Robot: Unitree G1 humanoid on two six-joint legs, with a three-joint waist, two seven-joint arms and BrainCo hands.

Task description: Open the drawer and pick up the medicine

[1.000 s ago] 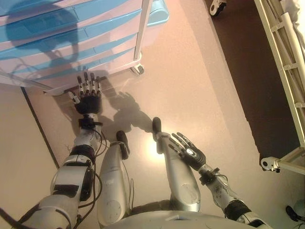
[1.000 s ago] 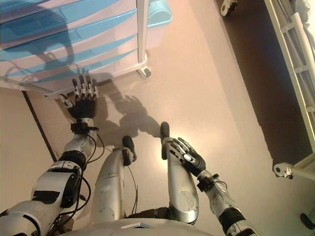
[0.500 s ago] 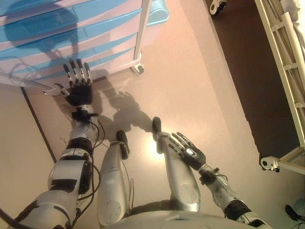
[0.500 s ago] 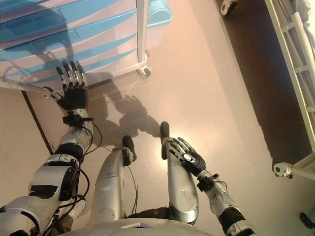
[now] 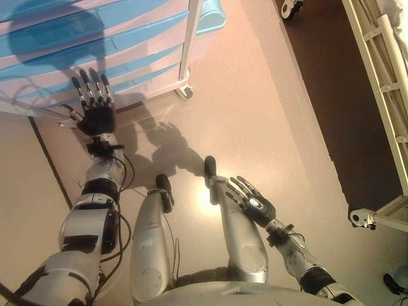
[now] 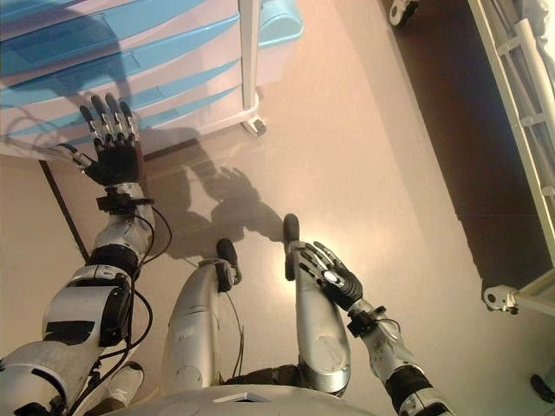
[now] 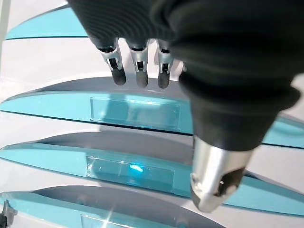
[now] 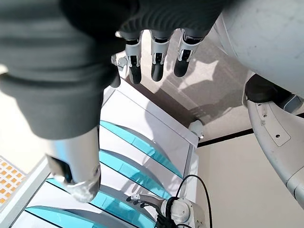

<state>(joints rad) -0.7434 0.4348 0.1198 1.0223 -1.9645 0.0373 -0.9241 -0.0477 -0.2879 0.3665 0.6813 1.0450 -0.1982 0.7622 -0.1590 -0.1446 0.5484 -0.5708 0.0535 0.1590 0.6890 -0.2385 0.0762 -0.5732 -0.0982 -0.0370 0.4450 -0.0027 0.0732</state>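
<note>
A white drawer cabinet (image 5: 95, 44) with several blue-fronted drawers, all shut, stands at the top left. My left hand (image 5: 95, 113) is open, fingers straight, raised in front of the lowest drawers without touching them. In the left wrist view its fingers (image 7: 137, 66) point at the blue drawer fronts (image 7: 133, 109) from close by. My right hand (image 5: 254, 203) is open and idle low at the right; its fingers show in the right wrist view (image 8: 154, 57). No medicine shows in any view.
The cabinet stands on a castor (image 5: 185, 93) at its near right corner. A cream bed frame (image 5: 382, 83) with a castor (image 5: 360, 218) runs down the right edge, beside a dark floor strip (image 5: 325, 76). A black line (image 5: 48, 159) crosses the floor at left.
My left hand has risen and moved left, from the cabinet's bottom edge to in front of the lower drawers. The right hand has not moved.
</note>
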